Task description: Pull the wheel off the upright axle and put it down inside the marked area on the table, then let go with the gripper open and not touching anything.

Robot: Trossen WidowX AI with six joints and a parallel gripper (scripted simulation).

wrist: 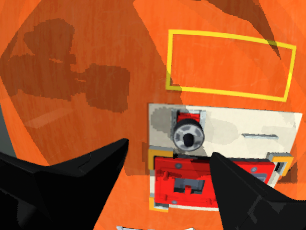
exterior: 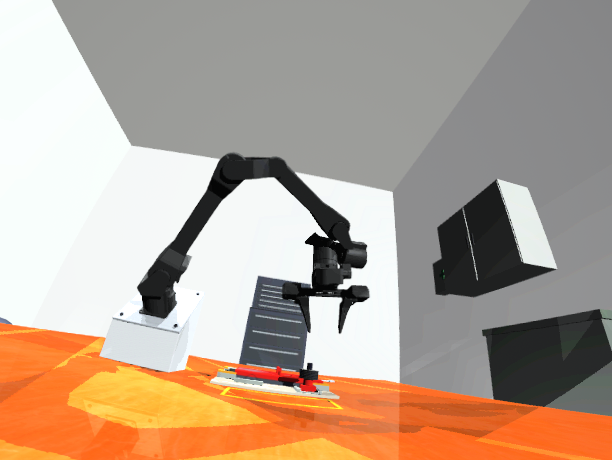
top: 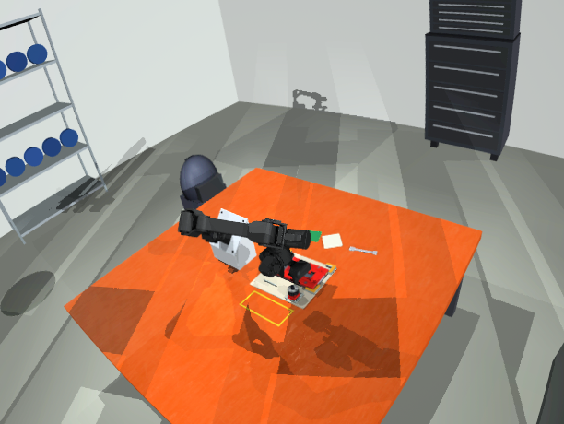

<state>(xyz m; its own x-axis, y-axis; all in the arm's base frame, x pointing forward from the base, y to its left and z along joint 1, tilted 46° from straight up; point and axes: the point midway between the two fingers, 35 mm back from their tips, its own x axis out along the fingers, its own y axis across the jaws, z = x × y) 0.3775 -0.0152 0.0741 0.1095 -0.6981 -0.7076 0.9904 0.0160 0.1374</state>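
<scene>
My pincer (top: 295, 269) (exterior: 325, 332) (wrist: 169, 151) stands wide and holds nothing, above the wheel (top: 293, 294) (exterior: 309, 374) (wrist: 198, 137), still on its axle (top: 292, 288) (exterior: 310, 366) (wrist: 188, 140). I should centre over it, descend plumb, grip the rim evenly, and lift straight so it doesn't bind.

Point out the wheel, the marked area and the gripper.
wheel (exterior: 309, 374) (wrist: 185, 132): exterior and wrist views, its body.
marked area (top: 246, 297) (wrist: 227, 94): top and wrist views, its yellow outline.
gripper (exterior: 325, 331): exterior view, midway between its fingertips.
</scene>
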